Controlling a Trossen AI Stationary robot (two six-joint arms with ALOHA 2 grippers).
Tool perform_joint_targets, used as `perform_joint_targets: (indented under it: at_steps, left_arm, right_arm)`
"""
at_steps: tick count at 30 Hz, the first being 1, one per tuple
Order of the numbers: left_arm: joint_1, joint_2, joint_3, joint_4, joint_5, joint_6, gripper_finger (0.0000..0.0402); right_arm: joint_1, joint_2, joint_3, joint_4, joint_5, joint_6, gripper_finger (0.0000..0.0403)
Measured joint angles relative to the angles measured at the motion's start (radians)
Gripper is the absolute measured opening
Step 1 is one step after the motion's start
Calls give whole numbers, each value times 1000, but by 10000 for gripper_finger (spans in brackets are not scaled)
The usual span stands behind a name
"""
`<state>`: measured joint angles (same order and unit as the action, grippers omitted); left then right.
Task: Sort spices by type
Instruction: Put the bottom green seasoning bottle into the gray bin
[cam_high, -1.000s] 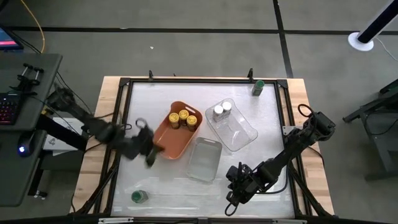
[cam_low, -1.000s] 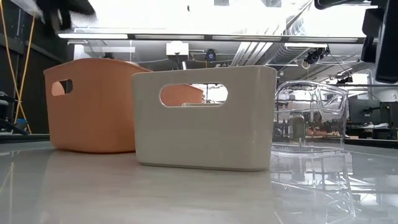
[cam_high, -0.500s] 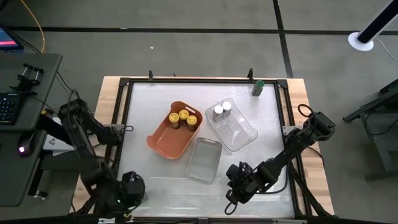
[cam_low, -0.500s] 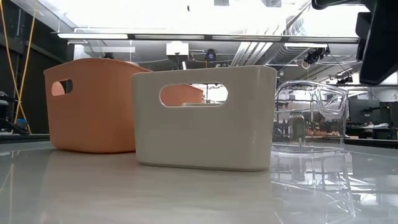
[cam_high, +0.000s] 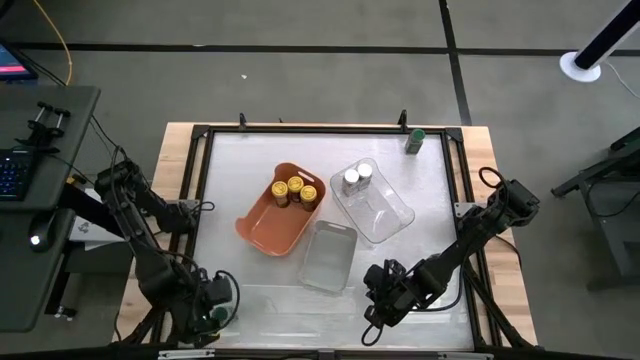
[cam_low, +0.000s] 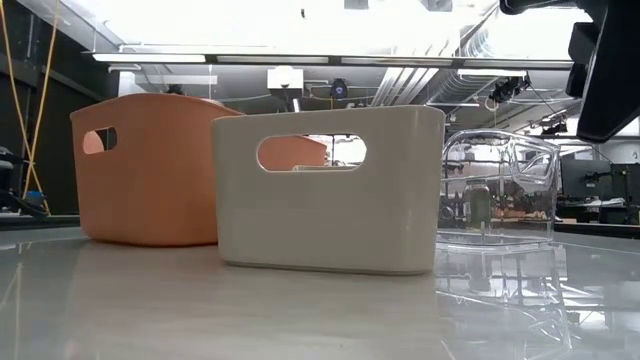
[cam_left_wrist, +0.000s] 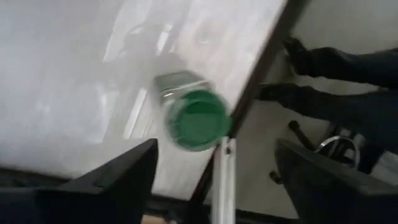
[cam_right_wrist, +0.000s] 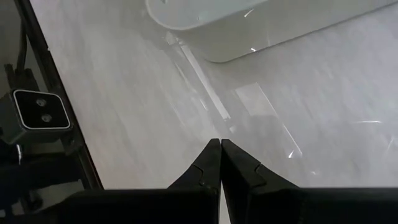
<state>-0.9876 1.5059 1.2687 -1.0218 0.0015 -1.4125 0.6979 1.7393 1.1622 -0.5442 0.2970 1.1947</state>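
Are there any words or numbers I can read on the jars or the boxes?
No readable text anywhere.
Green-lidded jar under the open left gripper: label side blurred.
Yellow-lidded jars in the orange tray: too small to read.
Grey tray: plain, no writing.

Three jars with yellow lids (cam_high: 294, 189) are seen standing upright together inside the orange tray (cam_high: 262, 228), at its far end. Two jars with silver-white lids (cam_high: 357, 177) are placed upright side by side in the clear tray (cam_high: 390, 215), just to the right of the orange tray. One jar with a green lid (cam_high: 414, 140) is stood alone near the far right corner of the table, well apart from the orange tray. Another green-lidded jar (cam_left_wrist: 194, 116) is found near the front left edge, far from the orange tray.
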Motion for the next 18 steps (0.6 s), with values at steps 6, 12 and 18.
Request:
perform_joint_targets:
  at_steps: [6, 12, 18]
  left_arm:
    - [3, 0, -17, -34, -13, -130, 362]
    - [3, 9, -43, 1, -40, -218, 370]
    - [3, 58, -55, 26, -38, -194, 370]
  right_arm:
    - [0, 0, 0, -1, 19, -26, 0]
    - [0, 0, 0, -2, 45, -50, 0]
    - [0, 0, 0, -7, 43, -51, 0]
